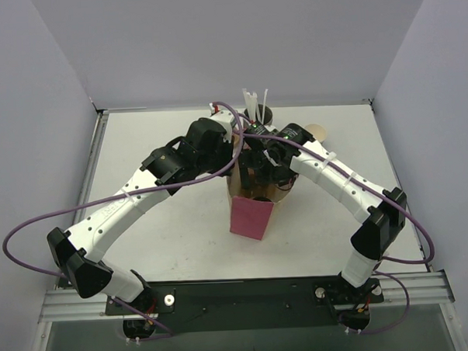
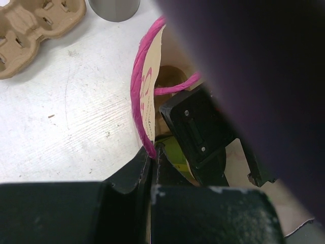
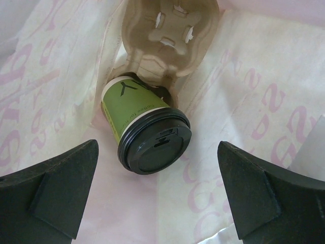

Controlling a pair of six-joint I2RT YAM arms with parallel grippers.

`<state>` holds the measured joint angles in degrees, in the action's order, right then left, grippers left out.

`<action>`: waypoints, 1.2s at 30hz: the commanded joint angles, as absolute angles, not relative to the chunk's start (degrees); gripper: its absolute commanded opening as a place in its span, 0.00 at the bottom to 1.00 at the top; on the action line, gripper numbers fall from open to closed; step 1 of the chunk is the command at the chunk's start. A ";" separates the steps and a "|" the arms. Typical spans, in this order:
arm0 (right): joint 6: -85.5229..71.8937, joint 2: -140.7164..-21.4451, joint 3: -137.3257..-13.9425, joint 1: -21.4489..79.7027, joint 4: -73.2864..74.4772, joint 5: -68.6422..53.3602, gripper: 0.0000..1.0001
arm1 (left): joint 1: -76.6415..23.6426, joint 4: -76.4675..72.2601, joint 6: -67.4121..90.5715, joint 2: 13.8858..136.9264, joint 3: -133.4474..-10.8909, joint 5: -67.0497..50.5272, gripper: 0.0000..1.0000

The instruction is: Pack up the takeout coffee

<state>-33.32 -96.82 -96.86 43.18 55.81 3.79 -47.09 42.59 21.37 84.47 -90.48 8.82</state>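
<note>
White desk (image 1: 159, 241) bears a pink bag (image 1: 251, 217) whose handle (image 2: 136, 86) the left pincer (image 2: 153, 151) pinches, seemingly to hold its mouth wide, while the right pincer (image 3: 157, 152) hangs empty and spread inside above the lidded cup (image 3: 127, 109) tilted against a carrier (image 3: 170, 35).

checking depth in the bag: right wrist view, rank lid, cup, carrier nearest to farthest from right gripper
From the open right gripper:
1. lid, centre, facing the gripper
2. cup, just behind the lid, leaning up-left
3. carrier, top, deepest
</note>
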 commanded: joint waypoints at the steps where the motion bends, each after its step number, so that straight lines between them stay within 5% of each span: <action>1: -32.61 -91.85 -100.54 44.47 56.34 5.80 0.97 | -46.93 44.12 19.51 85.43 -91.14 8.00 0.00; 19: -32.52 -88.25 -101.60 44.12 58.01 7.65 0.97 | -46.76 44.82 18.81 85.69 -91.93 8.17 0.00; 36: -36.91 -85.35 -91.59 45.61 54.94 6.59 0.84 | -46.93 43.24 13.37 84.47 -91.41 7.03 0.00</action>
